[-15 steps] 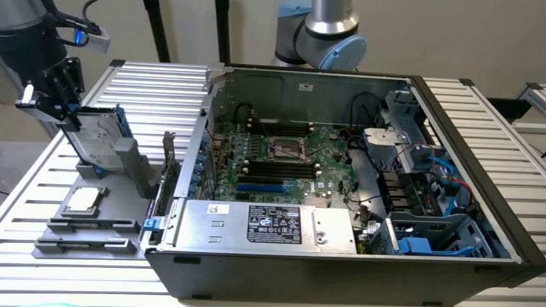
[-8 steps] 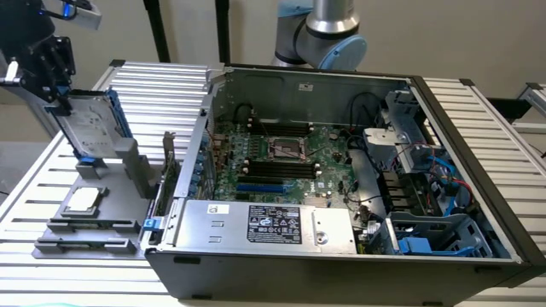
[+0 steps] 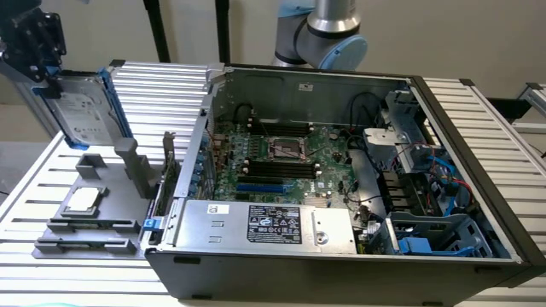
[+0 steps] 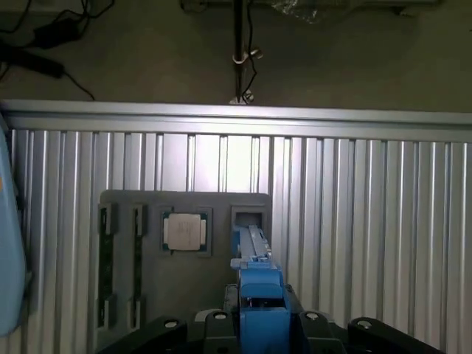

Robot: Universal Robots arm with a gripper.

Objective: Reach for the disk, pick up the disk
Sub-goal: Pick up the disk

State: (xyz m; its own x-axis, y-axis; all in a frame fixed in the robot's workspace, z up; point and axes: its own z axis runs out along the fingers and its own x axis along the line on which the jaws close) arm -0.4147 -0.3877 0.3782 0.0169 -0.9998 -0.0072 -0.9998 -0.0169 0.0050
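Pinching disk edgewise, gripper holds it upright over grey tray; chip seated in tray; open computer case just beside, all on slatted bench.

The gripper holds the disk edge-on, its bright blue rail clamped between the black fingers. The disk hangs over a grey holder plate that lies flat on the ribbed aluminium counter. In a square recess of the plate sits a small silver chip, just beside an empty square pocket. Two long narrow slots run along the plate on the chip's other side. Beyond the counter's far edge lies a grey floor with black cables and a thin upright pole.
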